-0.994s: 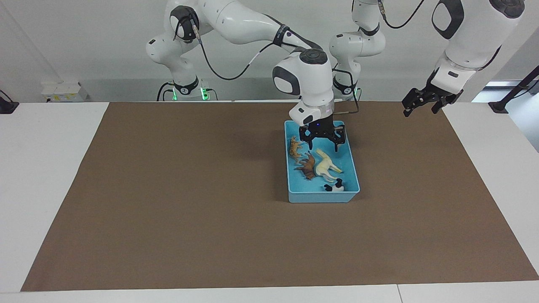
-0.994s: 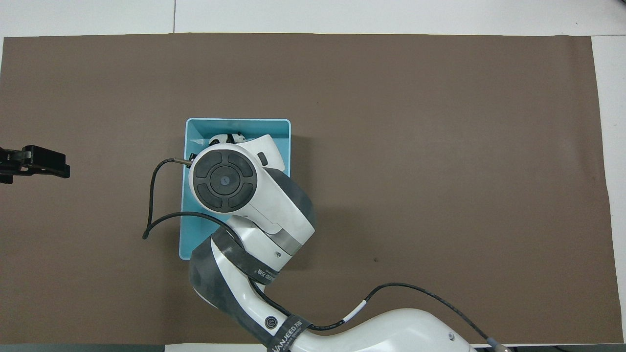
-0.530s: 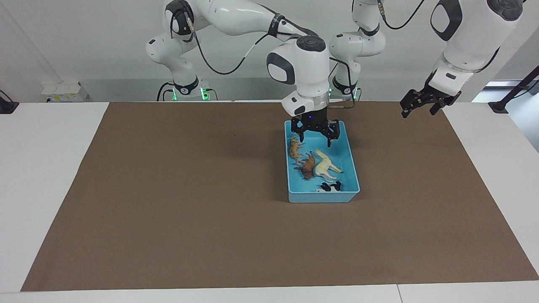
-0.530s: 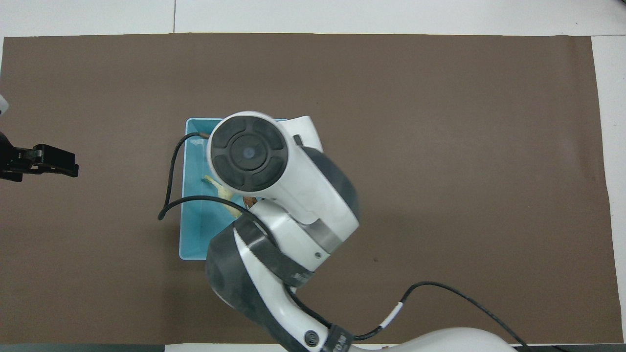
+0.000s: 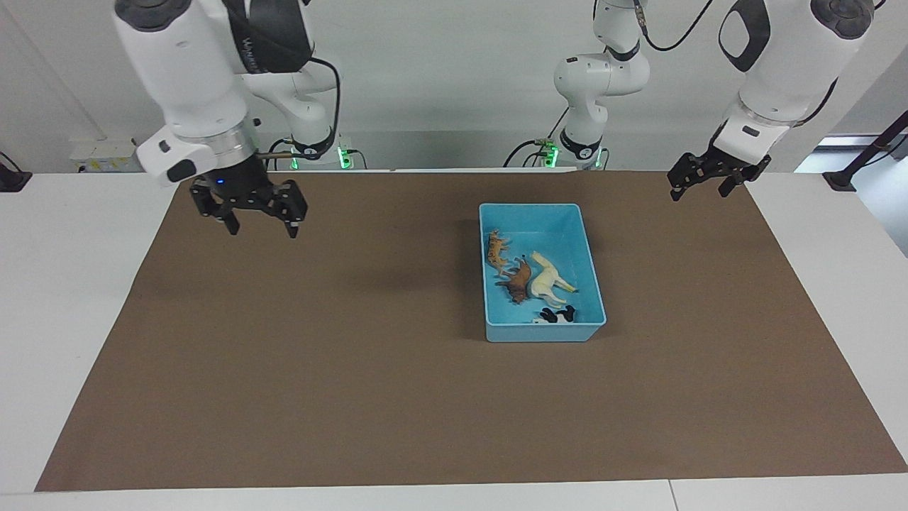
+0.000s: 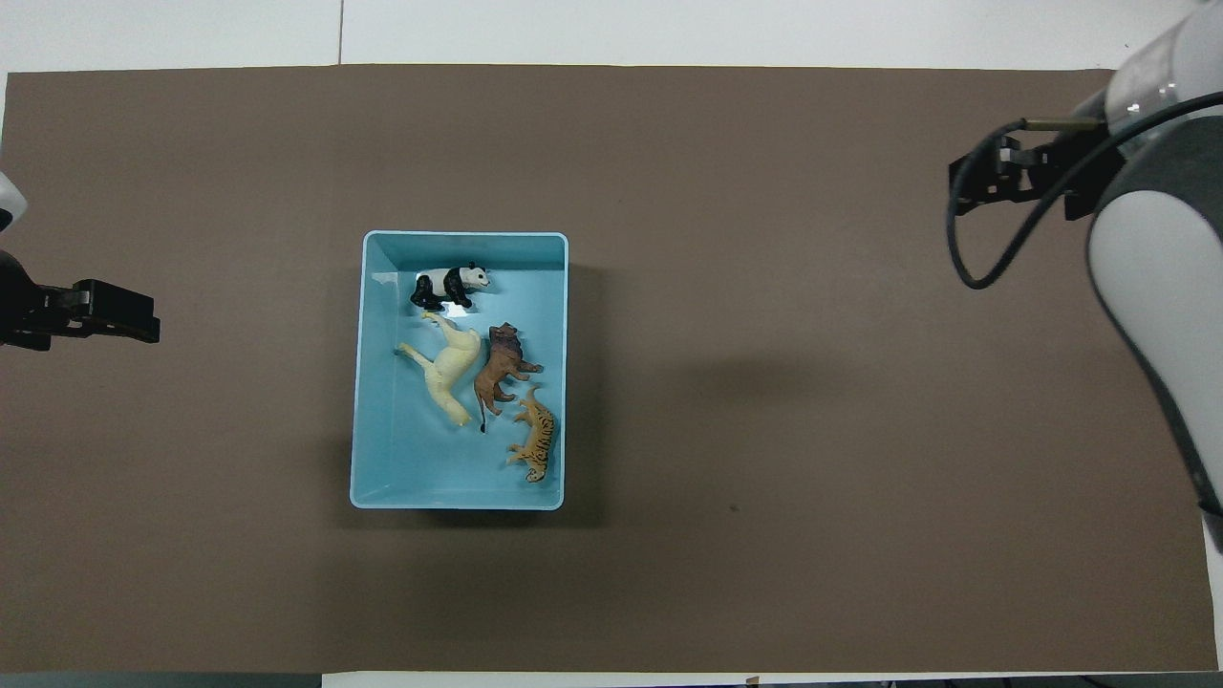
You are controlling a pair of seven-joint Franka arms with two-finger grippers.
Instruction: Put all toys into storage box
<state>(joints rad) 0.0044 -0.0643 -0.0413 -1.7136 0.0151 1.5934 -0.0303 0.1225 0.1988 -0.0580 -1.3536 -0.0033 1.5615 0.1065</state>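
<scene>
The right gripper [image 5: 257,213] hangs with its fingers apart and empty over the brown mat [image 5: 355,397] at the right arm's end of the table, well apart from the storage box [image 5: 589,280]. The left gripper [image 5: 702,181], also spread and empty, waits over the mat's edge at the left arm's end. In the box lie all four toys: the panda [image 6: 447,283] farthest from the robots, then the horse [image 6: 447,368] beside the lion [image 6: 499,368], and the tiger [image 6: 537,438] nearest.

My right gripper [image 5: 259,223] and left gripper [image 5: 702,186] are hanging open and empty while four toys are lying inside the storage box [image 5: 589,252].
</scene>
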